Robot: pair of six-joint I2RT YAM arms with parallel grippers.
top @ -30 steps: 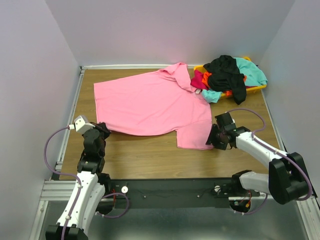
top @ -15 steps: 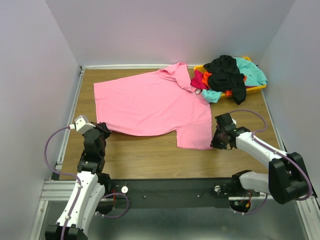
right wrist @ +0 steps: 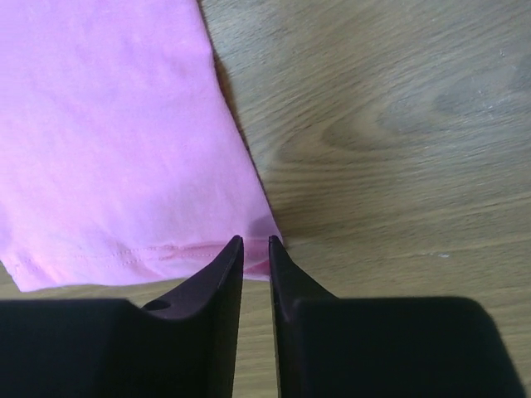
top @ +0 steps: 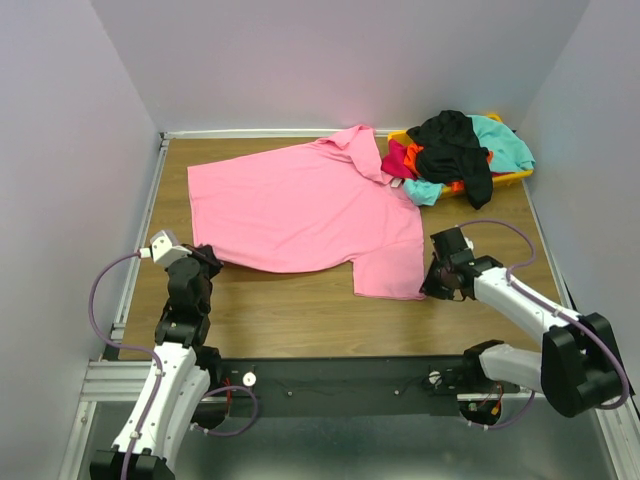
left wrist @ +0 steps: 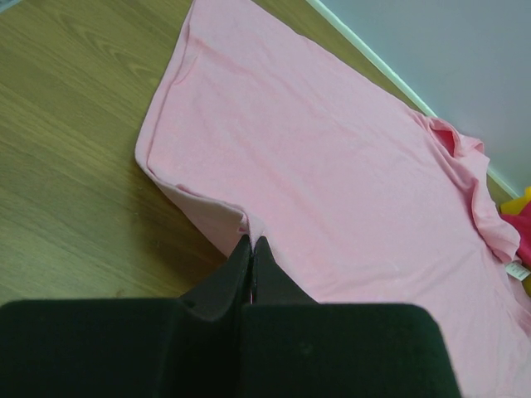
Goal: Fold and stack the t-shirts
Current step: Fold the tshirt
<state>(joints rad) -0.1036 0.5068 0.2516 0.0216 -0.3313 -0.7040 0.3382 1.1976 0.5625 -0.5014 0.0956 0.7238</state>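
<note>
Pink shirt [top: 300, 205] lies spread flat on the table [top: 300, 310], filling the centre and upper left of the top view. The other shirts [top: 455, 145] are heaped in the bin [top: 515, 177] at upper right.

Handling, my read:
- It's thin, limp knit, light, with no stiffness. It will sag and drag wherever it's unsupported.
- It looks easy to bunch or double-pick a layer, so the pinch should be shallow.
- Best holds are the stitched hems and corners, with one hand on each, so the fold line stays straight.

Left hand [left wrist: 251, 242]:
- The arm is at the lower left of the top view, wrist nearly level and well above the table.
- The fingers are pressed together on the near-left edge of the shirt.
- The cloth ridges up into the tips, so it looks clamped.

Right hand [right wrist: 253, 249]:
- The arm reaches in from lower right with the forearm near the table.
- The tips sit at the near-right corner of the shirt, by the stitched hem.
- The fingers are a slim gap apart and straddle that corner, which shows pink between them. That doesn't look like a bite yet.

Risk: if only the left holds, a lift skews the whole panel.
</note>
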